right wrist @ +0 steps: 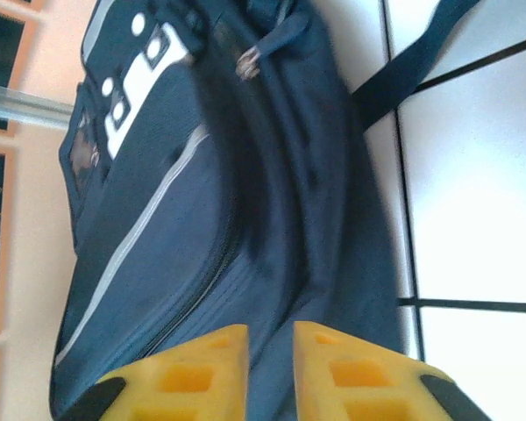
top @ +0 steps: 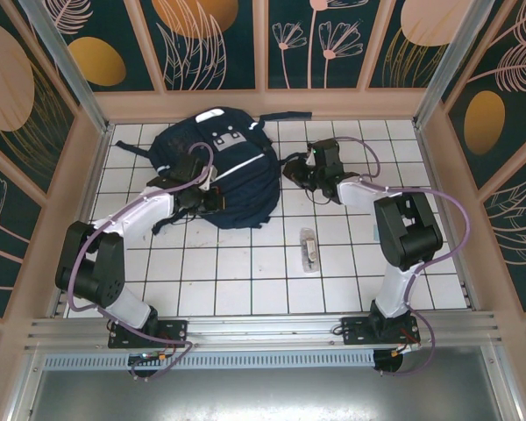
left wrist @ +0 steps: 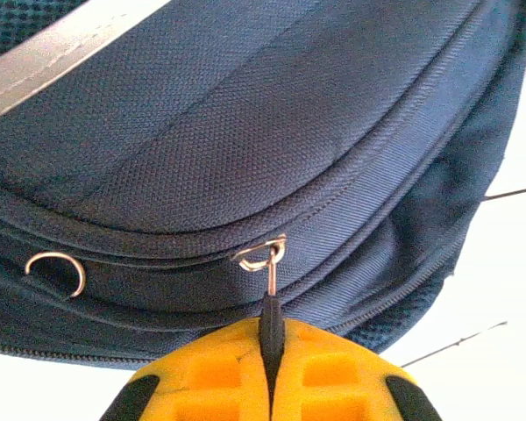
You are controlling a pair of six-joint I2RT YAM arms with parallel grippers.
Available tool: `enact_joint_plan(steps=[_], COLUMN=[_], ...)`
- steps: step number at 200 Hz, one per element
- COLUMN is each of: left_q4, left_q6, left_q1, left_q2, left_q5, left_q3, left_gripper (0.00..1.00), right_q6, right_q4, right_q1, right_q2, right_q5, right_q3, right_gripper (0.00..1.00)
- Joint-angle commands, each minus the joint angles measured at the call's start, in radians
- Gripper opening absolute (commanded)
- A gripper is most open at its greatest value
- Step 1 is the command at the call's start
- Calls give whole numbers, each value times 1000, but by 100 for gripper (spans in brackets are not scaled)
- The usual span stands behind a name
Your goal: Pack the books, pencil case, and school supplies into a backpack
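Wrist cam: left claw pinches zip pull; overhead: supplies packet

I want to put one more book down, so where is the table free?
Free: the near tiles left of the school supplies, and the far-right corner tiles. Crowded: around the backpack, where the left gripper pinches a zipper pull and the right gripper stands close, jaws apart.
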Motion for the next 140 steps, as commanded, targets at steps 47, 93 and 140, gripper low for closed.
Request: enact_joint_plan(steps=[47,93,140], left_q4=[152,181,96], left_q6=[-82,-103,-66], left_q1=[-159,-222,-224], left_q2=[27,25,20], left_q5=[189,213,83], left_q3=[72,47,56], left_gripper=[0,0,0], right_q6=[147,186,185], right_q4=[122,184,243], right_q1=[74,74,66], right_q2=[39,118,112], right_q5=[-91,-99,-73], right_q3=[36,87,37], right_gripper=[46,45,0])
